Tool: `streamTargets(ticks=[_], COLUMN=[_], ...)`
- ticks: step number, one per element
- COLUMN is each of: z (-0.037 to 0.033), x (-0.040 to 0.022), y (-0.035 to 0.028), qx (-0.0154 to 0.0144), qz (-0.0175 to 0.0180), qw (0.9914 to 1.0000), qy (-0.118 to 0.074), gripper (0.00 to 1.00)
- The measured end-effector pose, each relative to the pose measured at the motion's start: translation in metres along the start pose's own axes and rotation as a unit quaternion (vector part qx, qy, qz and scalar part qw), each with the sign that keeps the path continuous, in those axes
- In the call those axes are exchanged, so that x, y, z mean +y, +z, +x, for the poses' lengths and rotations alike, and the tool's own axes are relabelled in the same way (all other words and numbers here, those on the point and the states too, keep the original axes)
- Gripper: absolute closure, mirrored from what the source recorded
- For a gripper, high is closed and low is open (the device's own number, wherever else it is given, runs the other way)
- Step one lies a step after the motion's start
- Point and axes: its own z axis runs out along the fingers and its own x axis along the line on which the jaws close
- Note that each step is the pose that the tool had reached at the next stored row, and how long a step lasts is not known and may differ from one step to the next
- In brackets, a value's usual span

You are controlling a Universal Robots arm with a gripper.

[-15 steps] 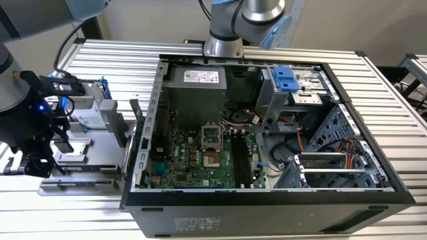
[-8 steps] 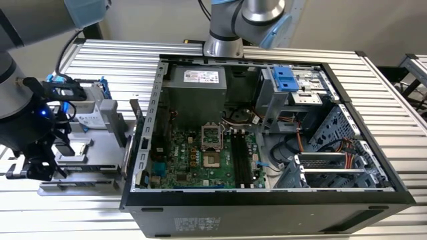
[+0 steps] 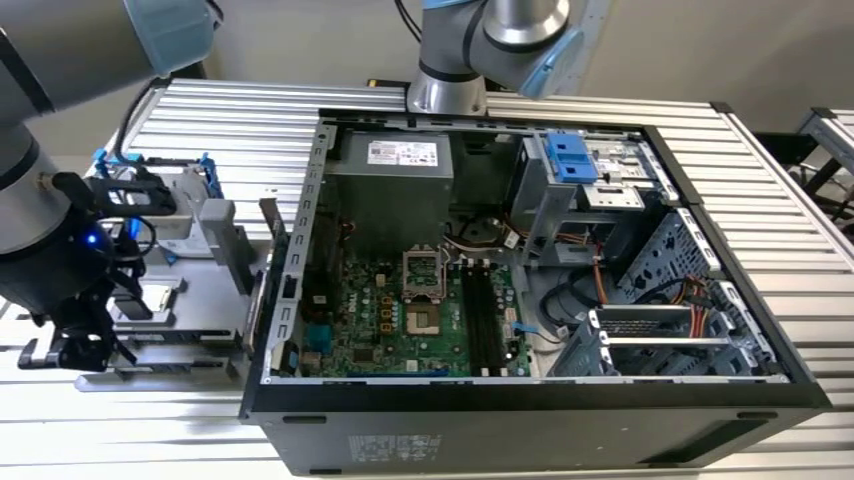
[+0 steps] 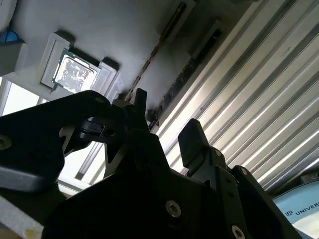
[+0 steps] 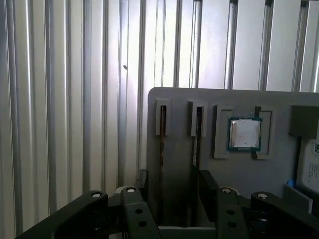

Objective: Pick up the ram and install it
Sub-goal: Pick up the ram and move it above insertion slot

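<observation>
Now, two ram sticks point(image 5: 163, 135), one chip point(image 5: 244, 134), claw point(image 5: 174, 181) spread

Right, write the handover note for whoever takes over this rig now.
Gripper: open, empty, poised over the gray tray beside the open case.
Ram: thin sticks standing on edge in the tray's two slots, not gripped.
Motherboard's black slots look empty.
Done: arm is at the tray.
Left: grasp a stick, lift it, seat it in a slot.

The ram point(image 5: 163, 149), thin and dark, stands on edge in a slot of the grey tray point(image 5: 179, 104).
</observation>
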Motion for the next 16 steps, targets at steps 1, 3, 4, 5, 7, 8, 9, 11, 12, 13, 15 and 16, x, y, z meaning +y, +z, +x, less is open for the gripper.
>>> streamTargets(ticks=[1,3,4,5,7,8,9,11,12,13,15,16], z=[0.0004,0.0008,0.001,0.0011,0.0012,0.0013,0.0014,0.0015,0.0017,0.0019,0.0021,0.0022], x=[0.0001,0.0001,0.0002,0.0002,0.0002,0.0002,0.0002,0.0003,0.0005,0.0007,0.0012,0.0015], y=[0.001,0.0031,0.0044,0.0054,0.0075,0.0086,0.0096,0.0116,0.0127,0.0136,0.0158,0.0169], qx=[0.0001,0.0001,0.0001,0.0,0.0,0.0,0.0001,0.0,0.0001,0.0001,0.0,0.0], qz=[-0.0001,-0.0001,-0.0001,0.0,0.0,0.0,0.0,0.0,0.0,-0.0001,0.0,0.0001], qw=[1.0,1.0,1.0,1.0,1.0,1.0,1.0,1.0,1.0,1.0,1.0,0.99999], qy=[0.0,0.001,0.001,0.001,0.001,0.002,0.002,0.002,0.002,0.003,0.003,0.003], gripper=[0.0,0.0,0.0,0.0,0.0,0.0,0.0,0.0,0.0,0.0,0.0,0.0])
